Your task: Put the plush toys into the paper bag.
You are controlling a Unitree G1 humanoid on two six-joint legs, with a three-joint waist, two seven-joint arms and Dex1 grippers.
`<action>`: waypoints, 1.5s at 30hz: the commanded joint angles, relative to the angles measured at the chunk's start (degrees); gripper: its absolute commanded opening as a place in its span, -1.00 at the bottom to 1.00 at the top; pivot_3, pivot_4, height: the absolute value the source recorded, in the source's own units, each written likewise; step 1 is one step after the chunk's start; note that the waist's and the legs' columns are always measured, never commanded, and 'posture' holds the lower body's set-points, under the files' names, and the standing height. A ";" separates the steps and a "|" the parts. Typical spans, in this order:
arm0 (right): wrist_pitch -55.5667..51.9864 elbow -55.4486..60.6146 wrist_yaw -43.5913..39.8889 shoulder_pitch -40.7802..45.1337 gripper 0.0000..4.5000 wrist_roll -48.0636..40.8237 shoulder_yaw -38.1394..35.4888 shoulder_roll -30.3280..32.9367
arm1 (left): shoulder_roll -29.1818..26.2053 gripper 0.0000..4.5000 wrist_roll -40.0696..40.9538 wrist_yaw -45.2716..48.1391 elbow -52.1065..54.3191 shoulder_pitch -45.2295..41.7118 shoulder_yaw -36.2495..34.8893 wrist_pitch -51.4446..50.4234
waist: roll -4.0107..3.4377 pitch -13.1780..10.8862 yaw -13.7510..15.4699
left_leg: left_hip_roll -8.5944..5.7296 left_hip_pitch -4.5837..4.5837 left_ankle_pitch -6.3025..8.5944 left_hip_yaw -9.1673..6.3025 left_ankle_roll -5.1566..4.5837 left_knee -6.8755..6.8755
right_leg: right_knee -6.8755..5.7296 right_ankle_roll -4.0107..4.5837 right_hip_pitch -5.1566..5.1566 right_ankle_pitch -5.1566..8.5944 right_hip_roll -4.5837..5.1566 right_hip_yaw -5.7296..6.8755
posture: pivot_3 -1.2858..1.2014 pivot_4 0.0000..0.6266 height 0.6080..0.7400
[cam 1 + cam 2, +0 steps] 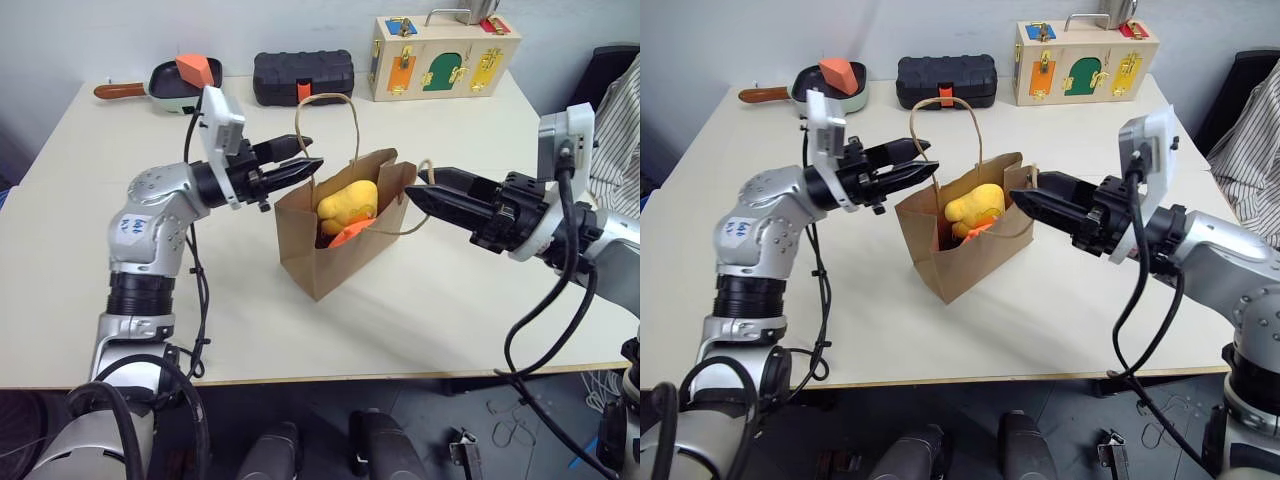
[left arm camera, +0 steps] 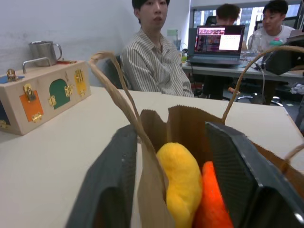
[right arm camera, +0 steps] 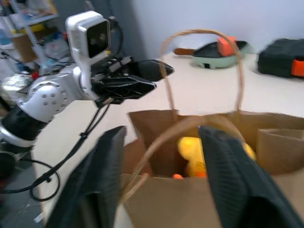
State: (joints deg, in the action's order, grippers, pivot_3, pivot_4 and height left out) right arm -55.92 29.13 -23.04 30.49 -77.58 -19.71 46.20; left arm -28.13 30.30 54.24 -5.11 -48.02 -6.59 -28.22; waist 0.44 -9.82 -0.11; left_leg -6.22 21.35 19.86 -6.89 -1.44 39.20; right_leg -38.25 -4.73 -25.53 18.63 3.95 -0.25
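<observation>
Paper bag (image 1: 335, 250) stands upright near the middle of the table (image 1: 420, 310), mouth open, with the yellow plush toy (image 1: 348, 203) on top inside it and the orange plush toy (image 1: 345, 236) tucked just below and beside it. Left gripper (image 1: 303, 158) hovers at the bag's left rim, its fingers parted with one twine handle (image 2: 111, 88) rising between them in the wrist view, holding nothing. Right gripper (image 1: 425, 188) sits at the bag's right rim, fingers likewise spread and empty, the other handle (image 3: 161, 135) looping between them.
</observation>
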 commanded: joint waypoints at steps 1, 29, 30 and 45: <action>1.92 1.31 -4.99 -0.13 0.64 -2.33 -5.09 4.00 | -3.60 0.52 5.75 -2.08 10.23 2.17 -4.74 -5.66 | 0.00 0.00 0.06 | 0.00 0.00 0.00 -0.01 0.00 0.00 | 0.09 0.00 0.01 0.00 0.00 0.00 | 0.03 -0.52 1.00; 18.96 0.72 -12.83 -8.50 -0.71 45.43 25.66 -5.29 | -1.97 1.00 3.47 -5.68 18.31 18.43 3.33 -1.55 | 0.07 0.01 1.37 | -0.01 -0.17 0.02 0.15 -0.03 0.01 | 0.34 -0.06 0.13 -0.05 -0.02 -0.09 | 0.03 -0.52 1.00; 19.16 -0.01 -11.98 -7.85 -0.88 46.52 26.24 -6.86 | -1.85 1.00 3.13 -5.51 17.95 18.28 3.66 -1.13 | 0.07 0.01 1.36 | -0.01 -0.17 0.02 0.13 -0.03 -0.01 | 0.34 -0.06 0.12 -0.05 -0.02 -0.08 | 0.03 -0.52 1.00; 20.23 -4.02 -9.64 -5.10 -0.98 54.61 28.93 -16.54 | 0.89 1.00 -2.17 -5.63 16.14 19.97 8.07 3.89 | 0.07 0.01 1.32 | -0.02 -0.15 0.02 0.09 -0.03 -0.01 | 0.36 -0.06 0.10 -0.05 -0.03 -0.05 | 0.03 -0.52 1.00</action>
State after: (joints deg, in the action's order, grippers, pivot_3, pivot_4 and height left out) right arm -37.15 24.61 -32.89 24.57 -23.82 9.06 30.18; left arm -27.42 28.77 48.37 10.04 -28.20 1.19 -25.73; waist 0.50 -9.81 1.21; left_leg -6.24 21.20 19.88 -6.79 -1.47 39.19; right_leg -37.89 -4.79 -25.42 18.58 3.93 -0.31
